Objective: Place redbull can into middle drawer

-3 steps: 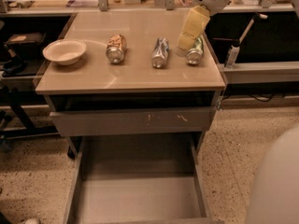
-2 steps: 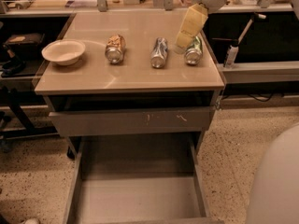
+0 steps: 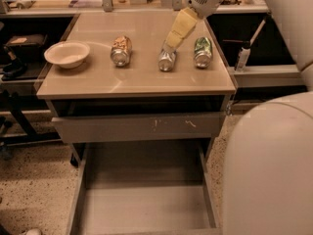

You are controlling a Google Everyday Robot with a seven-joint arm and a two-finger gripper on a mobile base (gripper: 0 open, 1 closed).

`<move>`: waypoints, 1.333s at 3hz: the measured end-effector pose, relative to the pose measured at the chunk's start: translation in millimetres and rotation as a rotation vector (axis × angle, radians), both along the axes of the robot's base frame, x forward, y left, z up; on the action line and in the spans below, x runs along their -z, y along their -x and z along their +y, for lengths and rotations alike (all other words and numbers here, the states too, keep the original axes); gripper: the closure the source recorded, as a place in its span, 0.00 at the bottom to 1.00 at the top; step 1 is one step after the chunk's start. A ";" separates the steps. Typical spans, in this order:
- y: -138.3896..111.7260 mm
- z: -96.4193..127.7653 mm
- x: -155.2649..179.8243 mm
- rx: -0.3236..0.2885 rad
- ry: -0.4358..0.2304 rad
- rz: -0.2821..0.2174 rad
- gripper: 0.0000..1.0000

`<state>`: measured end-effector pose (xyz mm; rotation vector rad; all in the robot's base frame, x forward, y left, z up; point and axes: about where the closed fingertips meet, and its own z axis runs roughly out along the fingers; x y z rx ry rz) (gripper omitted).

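The redbull can (image 3: 166, 60), slim and silver, lies on its side in the middle of the tabletop with its end facing me. My gripper (image 3: 169, 45) reaches down from the upper right, and its tip is in the air well above the far end of the can. The gripper hides part of the can's body. The middle drawer (image 3: 142, 202) is pulled out at the bottom of the view, a wide grey-beige tray with a flat bottom and low side walls.
An orange-tan patterned can (image 3: 121, 50) lies to the left of the redbull can and a green can (image 3: 203, 52) to the right. A white bowl (image 3: 67, 54) stands at the table's left. The scratched top drawer front (image 3: 142, 126) is slightly out. My arm's white body (image 3: 274, 165) fills the right.
My gripper has moved left and down, from above the green can to well above the far end of the redbull can. The cans have not moved.
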<state>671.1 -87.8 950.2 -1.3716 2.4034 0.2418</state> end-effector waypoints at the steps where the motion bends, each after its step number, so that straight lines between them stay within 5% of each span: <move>1: -18.9 12.7 14.1 0.027 -0.015 0.034 0.00; 4: -65.4 43.3 43.5 0.064 -0.001 0.057 0.00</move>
